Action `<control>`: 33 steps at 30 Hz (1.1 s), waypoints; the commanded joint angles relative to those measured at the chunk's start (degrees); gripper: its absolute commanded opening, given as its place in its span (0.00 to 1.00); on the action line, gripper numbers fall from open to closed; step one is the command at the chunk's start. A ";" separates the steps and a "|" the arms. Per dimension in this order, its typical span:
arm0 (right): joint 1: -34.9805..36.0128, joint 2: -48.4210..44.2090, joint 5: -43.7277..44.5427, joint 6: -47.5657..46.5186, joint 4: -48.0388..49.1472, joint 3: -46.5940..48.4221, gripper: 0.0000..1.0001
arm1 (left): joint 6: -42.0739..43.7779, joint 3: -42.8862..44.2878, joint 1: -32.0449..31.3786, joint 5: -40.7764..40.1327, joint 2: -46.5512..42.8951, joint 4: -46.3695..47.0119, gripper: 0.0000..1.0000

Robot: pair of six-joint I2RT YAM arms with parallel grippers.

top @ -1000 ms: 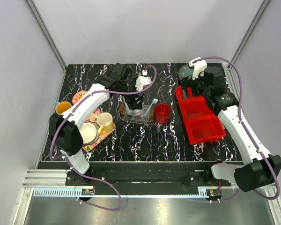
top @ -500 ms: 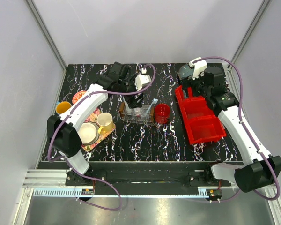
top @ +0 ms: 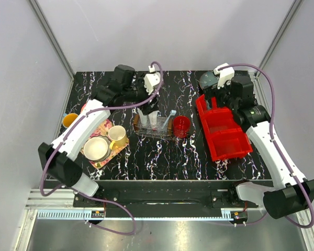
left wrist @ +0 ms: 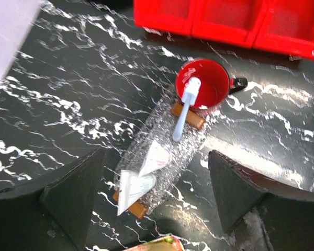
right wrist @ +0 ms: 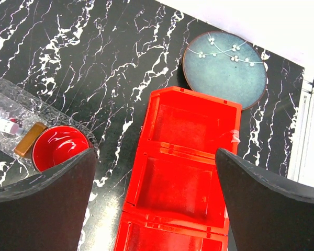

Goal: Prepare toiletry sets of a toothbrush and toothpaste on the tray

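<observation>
The left claw [left wrist: 156, 156] is hovering above the tray [left wrist: 194, 142] with its fingers standing wide apart, holding nothing. In the tray two toothpaste tubes [left wrist: 155, 157] are standing side by side. The toothbrush [left wrist: 181, 119] is leaning at the end near the red cup [left wrist: 212, 89], its head standing up beside the cup. The right claw [right wrist: 154, 157] is also standing wide apart and empty, above the red bin [right wrist: 180, 180] on the bench [right wrist: 94, 63].

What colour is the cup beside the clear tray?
The cup is glossy red, with a dark handle; the left wrist view shows it best.
</observation>
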 commanded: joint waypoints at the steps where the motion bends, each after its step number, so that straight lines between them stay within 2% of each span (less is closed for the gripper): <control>1: -0.13 -1.91 2.27 -0.30 0.18 1.31 1.00 | -6.67 -2.25 0.89 -5.25 -6.65 10.20 0.85; 8: -0.21 -2.70 6.31 2.33 0.79 2.45 1.00 | -15.19 -8.66 5.98 -8.96 -14.82 18.56 0.87; 16: -0.21 -6.04 12.46 0.31 6.06 0.35 1.00 | -19.68 -14.29 11.87 -16.69 -23.61 24.36 0.94; 22: -0.21 -7.80 16.07 1.01 8.17 -0.44 1.00 | -24.95 -23.34 15.83 -20.82 -29.76 29.20 0.95; 33: -0.30 -7.80 18.00 1.28 11.43 -1.32 1.00 | -29.79 -31.52 22.33 -26.36 -33.46 33.86 0.99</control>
